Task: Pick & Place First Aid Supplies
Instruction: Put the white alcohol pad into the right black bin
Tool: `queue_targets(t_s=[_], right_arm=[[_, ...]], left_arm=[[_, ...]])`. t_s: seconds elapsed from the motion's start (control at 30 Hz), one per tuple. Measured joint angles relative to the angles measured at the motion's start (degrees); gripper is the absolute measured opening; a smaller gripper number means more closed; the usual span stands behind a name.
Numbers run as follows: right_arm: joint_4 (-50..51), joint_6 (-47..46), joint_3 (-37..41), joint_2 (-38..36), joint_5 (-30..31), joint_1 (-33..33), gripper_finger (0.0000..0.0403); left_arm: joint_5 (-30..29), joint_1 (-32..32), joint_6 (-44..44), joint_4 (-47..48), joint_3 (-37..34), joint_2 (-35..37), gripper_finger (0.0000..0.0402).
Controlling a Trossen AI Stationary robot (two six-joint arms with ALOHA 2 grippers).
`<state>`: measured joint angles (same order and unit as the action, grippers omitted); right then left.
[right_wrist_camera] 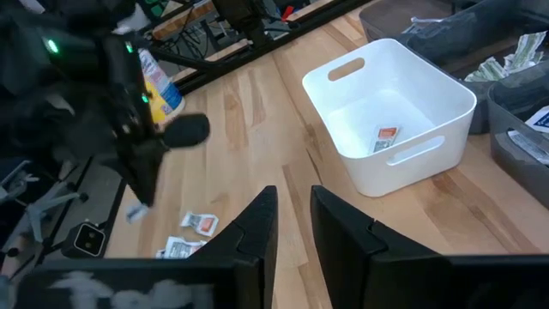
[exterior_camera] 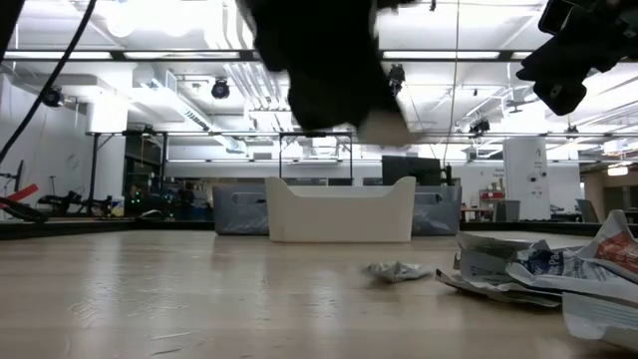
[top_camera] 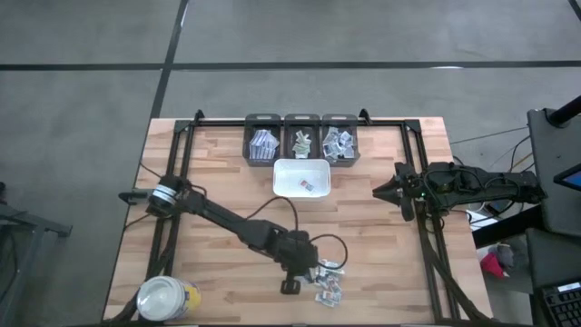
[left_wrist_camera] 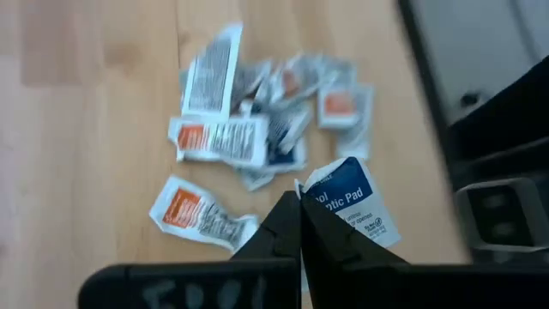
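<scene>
One blue-printed packet (left_wrist_camera: 353, 199) is pinched in the clenched left gripper (left_wrist_camera: 300, 225), lifted just above the loose pile of packets (left_wrist_camera: 257, 112) on the surface (top_camera: 227, 173), so I'd say carrying it to the white tray (top_camera: 301, 177) comes next.

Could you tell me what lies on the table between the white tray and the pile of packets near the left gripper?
Only bare wood: in the high view, nothing lies between the white tray and the pile of packets; just the left arm's cable crosses above.
</scene>
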<state>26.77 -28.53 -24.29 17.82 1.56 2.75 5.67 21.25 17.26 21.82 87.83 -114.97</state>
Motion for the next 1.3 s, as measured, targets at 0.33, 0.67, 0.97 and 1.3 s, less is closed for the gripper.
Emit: queue_targets(t_s=[0.33, 0.67, 0.97, 1.3], right_arm=[[-1.31, -1.58, 0.0, 0.64, -0.04, 0.0, 0.0081], [-10.03, -4.55, 0.0, 4.77, -1.18, 0.02, 0.0071], [-12.8, -4.5, -0.56, 8.66, 3.12, -0.03, 0.0121], [-13.3, -3.8, -2.8, 13.32, 20.78, -0.03, 0.0199]], left_arm=[[-8.31, -4.74, 10.88, -9.15, 0.0, 6.38, 0.0], [-15.25, -13.93, 14.7, -21.85, 0.0, 6.68, 0.0], [-18.44, -20.98, 8.47, -22.0, 2.01, 6.61, 0.0], [-21.04, -25.4, -3.58, -22.49, 5.22, 6.52, 0.0]])
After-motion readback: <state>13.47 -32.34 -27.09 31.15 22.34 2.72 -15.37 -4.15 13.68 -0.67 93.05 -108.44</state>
